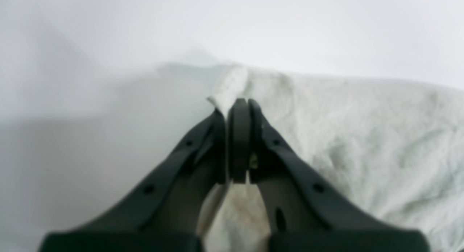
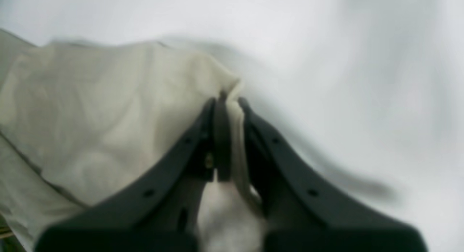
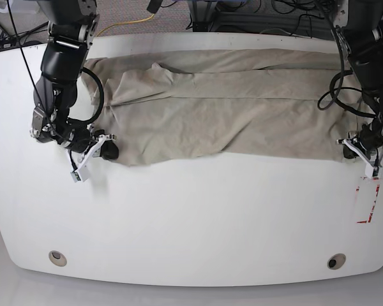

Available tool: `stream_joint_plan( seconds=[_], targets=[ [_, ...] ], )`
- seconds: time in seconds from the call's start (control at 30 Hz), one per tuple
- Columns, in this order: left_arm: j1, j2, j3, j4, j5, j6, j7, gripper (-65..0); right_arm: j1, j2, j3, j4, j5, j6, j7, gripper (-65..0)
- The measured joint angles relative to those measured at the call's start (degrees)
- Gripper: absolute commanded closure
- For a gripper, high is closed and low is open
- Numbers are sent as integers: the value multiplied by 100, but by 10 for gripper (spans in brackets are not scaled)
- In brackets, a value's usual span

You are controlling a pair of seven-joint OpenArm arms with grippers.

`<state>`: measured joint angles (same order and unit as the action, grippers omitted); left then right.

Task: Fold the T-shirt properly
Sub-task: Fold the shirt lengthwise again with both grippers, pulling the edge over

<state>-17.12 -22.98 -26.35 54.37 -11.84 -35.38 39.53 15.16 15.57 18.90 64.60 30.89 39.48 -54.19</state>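
The beige T-shirt (image 3: 230, 108) lies spread wide across the far half of the white table (image 3: 198, 217), wrinkled, with a lengthwise fold. My left gripper (image 1: 237, 103) is shut on a corner of the T-shirt (image 1: 344, 136); in the base view this left gripper (image 3: 351, 148) sits at the cloth's near right corner. My right gripper (image 2: 228, 99) is shut on a fold of the T-shirt (image 2: 101, 110); the base view shows the right gripper (image 3: 108, 150) at the cloth's near left corner. Cloth runs between both pairs of fingers.
A rectangle of red marks (image 3: 367, 201) is on the table near the right edge. Two round holes (image 3: 57, 257) (image 3: 335, 261) sit by the table's front edge. Cables and equipment (image 3: 242, 13) crowd the space behind the table.
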Motion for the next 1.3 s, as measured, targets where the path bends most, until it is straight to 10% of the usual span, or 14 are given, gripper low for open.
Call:
stream_joint_plan(
  seconds=[1.3],
  targets=[
    [1106,136,-951,2979,-109,-474,1084,0,-852,400,11,2922,107,61,-691,-13]
  ],
)
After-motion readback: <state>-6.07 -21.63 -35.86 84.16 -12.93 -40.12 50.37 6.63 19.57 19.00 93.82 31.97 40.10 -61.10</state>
